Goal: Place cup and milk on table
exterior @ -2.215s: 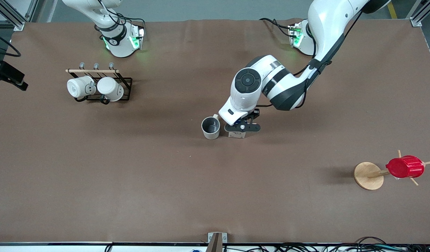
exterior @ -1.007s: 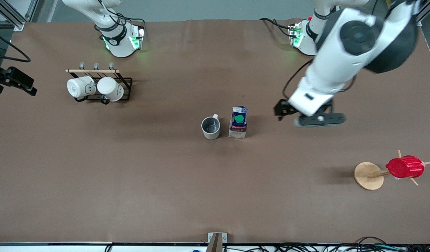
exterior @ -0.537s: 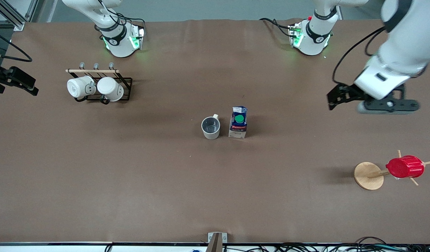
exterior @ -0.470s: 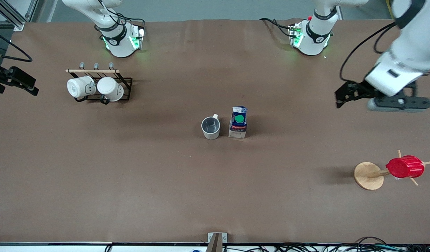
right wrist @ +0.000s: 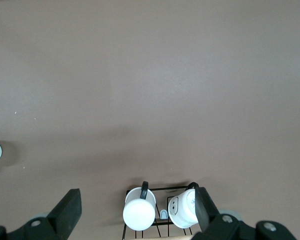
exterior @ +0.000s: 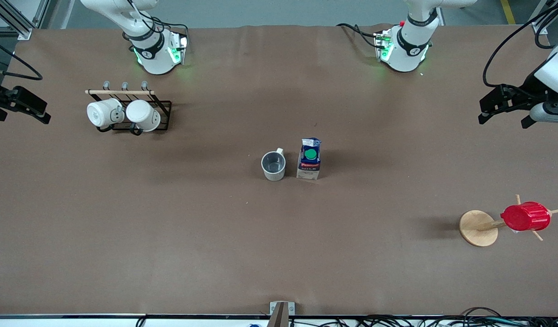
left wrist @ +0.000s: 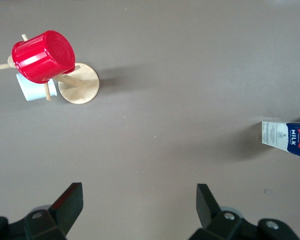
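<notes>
The cup [exterior: 273, 165] stands upright on the table [exterior: 215, 236] near its middle, handle toward the robots' bases. The milk [exterior: 310, 160] stands upright right beside it, toward the left arm's end, apart from it. The milk also shows at the edge of the left wrist view [left wrist: 288, 139]. My left gripper [exterior: 547, 114] is up in the air over the left arm's end of the table, open and empty [left wrist: 138, 205]. My right gripper [exterior: 8, 102] waits at the right arm's end, above the mug rack, open and empty [right wrist: 137, 205].
A black wire rack [exterior: 163, 113] holds two white mugs [exterior: 104, 112] [exterior: 143, 115] with black handles near the right arm's base; both show in the right wrist view [right wrist: 139, 214] [right wrist: 182, 210]. A red ribbed cup [exterior: 525, 216] hangs on a wooden peg stand [exterior: 478, 228] at the left arm's end.
My left gripper let go of the milk, rose and swung away toward the left arm's end of the table. The milk stands beside the cup. The right arm barely moved.
</notes>
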You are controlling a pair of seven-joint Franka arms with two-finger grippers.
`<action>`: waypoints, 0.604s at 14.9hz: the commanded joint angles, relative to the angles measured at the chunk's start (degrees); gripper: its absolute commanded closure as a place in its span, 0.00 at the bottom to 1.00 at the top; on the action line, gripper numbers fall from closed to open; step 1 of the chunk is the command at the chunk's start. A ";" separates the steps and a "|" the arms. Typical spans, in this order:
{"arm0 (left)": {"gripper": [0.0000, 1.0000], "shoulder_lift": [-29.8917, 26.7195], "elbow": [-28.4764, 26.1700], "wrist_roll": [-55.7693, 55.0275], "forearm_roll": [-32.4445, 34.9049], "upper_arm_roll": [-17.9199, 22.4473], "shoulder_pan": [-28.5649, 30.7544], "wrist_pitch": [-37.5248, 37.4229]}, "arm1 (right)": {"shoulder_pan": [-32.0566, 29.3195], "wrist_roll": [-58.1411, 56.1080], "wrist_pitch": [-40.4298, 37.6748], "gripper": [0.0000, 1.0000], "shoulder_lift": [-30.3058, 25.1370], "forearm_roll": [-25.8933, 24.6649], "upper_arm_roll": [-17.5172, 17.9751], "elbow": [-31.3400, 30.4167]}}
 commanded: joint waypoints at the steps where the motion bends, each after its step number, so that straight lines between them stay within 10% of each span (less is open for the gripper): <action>1: 0.00 0.03 -0.79 -0.16 -0.31 0.02 -0.22 -0.35 | 0.09 0.18 -0.55 0.00 -0.08 1.17 -0.12 0.34; 9: 0.00 -0.76 -5.80 -4.82 -0.40 -1.03 0.83 1.49 | 0.35 0.35 -0.64 0.00 -0.08 1.17 -0.20 0.25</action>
